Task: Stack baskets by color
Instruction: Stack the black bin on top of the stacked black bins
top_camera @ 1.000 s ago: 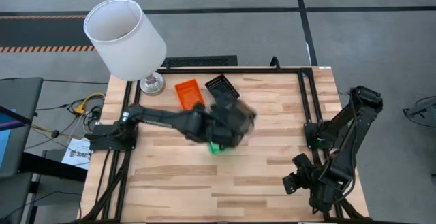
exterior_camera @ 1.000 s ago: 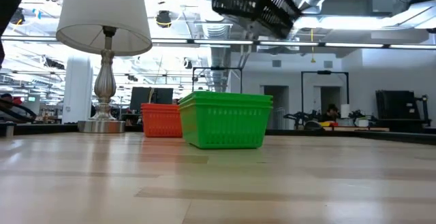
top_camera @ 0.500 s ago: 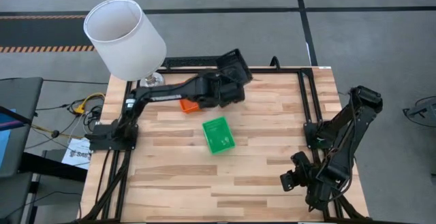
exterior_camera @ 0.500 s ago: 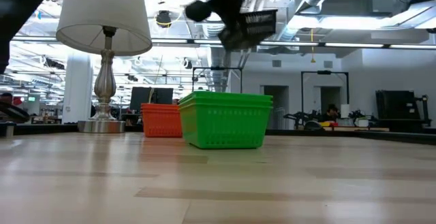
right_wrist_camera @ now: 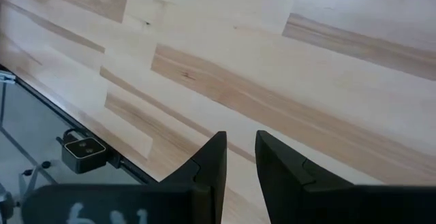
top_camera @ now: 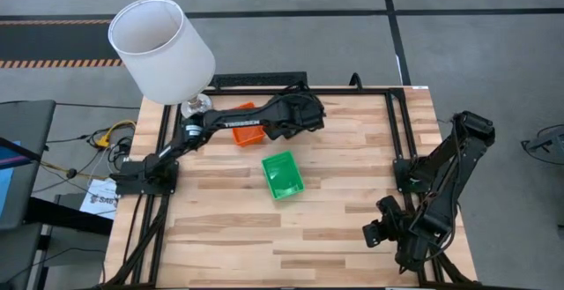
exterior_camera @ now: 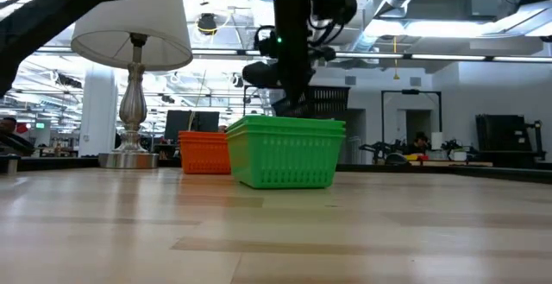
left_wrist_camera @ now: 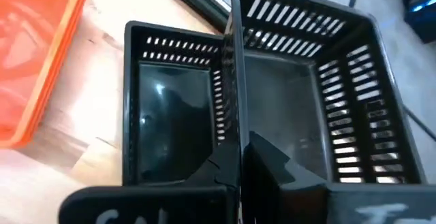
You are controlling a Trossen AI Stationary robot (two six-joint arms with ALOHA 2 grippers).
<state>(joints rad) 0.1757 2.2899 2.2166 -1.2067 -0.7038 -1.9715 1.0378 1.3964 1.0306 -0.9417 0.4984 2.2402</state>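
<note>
My left gripper (left_wrist_camera: 235, 159) is shut on a black basket (left_wrist_camera: 320, 115) near the table's far edge (top_camera: 300, 114). In the left wrist view a second black basket (left_wrist_camera: 170, 122) stands on the wood right beside the held one. An orange basket (left_wrist_camera: 34, 47) lies just left of them, partly under my arm (top_camera: 242, 124). The green basket (top_camera: 282, 174) stands on its bottom at the table's middle. My right gripper (right_wrist_camera: 238, 149) is partly open and empty above the near right part of the table (top_camera: 381, 233). My left gripper pinches the held basket's side wall at its rim (left_wrist_camera: 235, 125), one finger (left_wrist_camera: 279, 166) inside the basket and the other (left_wrist_camera: 208, 176) outside. The fingers slant down from the table's near side. The basket sits upright, opening up; the green basket hides its bottom in the low view.
A table lamp with a white shade (top_camera: 163, 48) stands at the far left corner, its base (exterior_camera: 129, 159) close to the orange basket. A black frame (top_camera: 397, 131) runs along the table's edges. Bare wood lies between the green basket and the right arm.
My left gripper has carried the black basket from above the green basket toward the table's far edge and down, rolling its wrist. The basket, tipped and high a second ago, now hangs upright and low beside the other black basket. The green basket stays put.
</note>
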